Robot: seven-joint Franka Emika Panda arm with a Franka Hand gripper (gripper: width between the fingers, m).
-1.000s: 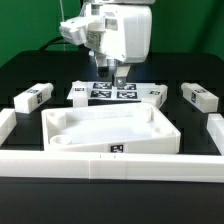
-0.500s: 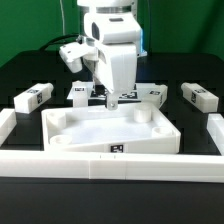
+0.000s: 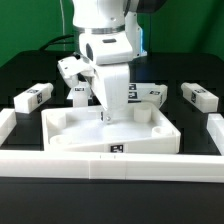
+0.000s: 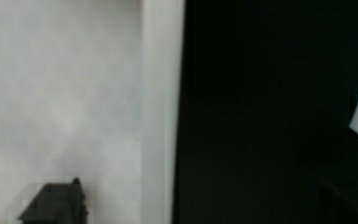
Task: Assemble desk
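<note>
where the tabletop rim [image 3: 65, 114] runs, pincer [image 3: 107, 114] gapes.

One tabletop [image 3: 140, 128], four legs [image 3: 33, 97] [image 3: 78, 93] [image 3: 152, 94] [image 3: 198, 96], one border rail [image 3: 60, 163] — six white pieces — plus one arm [image 3: 105, 60].

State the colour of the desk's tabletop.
The tabletop is white; its rim bears a black-and-white tag. Exterior view.

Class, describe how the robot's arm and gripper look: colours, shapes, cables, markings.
The arm is glossy white with rounded shells and a dark joint on top. The gripper is a white block ending in two dark fingers. A small white box is fixed to its side. No markings are legible.
</note>
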